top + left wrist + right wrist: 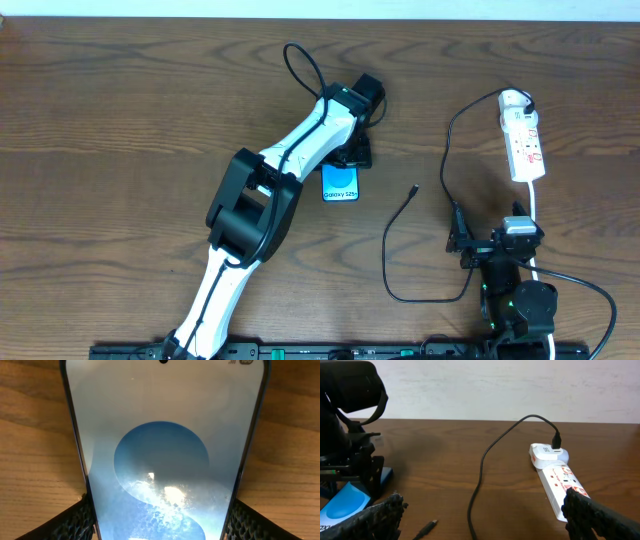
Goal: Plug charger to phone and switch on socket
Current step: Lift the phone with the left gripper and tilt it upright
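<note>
On a wooden table (pixel 120 120), the left gripper (pixel 160 527) clamps the edges of one blue-screened phone (pixel 339 185) lying flat mid-table. The right gripper (pixel 482 507) gapes empty near the front edge. One white power strip (pixel 524 140) lies far right. The connector tip (pixel 414 188) of one black charger cable (pixel 392 250) rests loose between phone and strip.

Half the phone (pixel 339 186) under left arm (pixel 300 140)

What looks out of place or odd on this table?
Nothing looks spilled or damaged. The one loose end is the charger tip, which lies bare on the table, apart from the phone and not plugged in.
</note>
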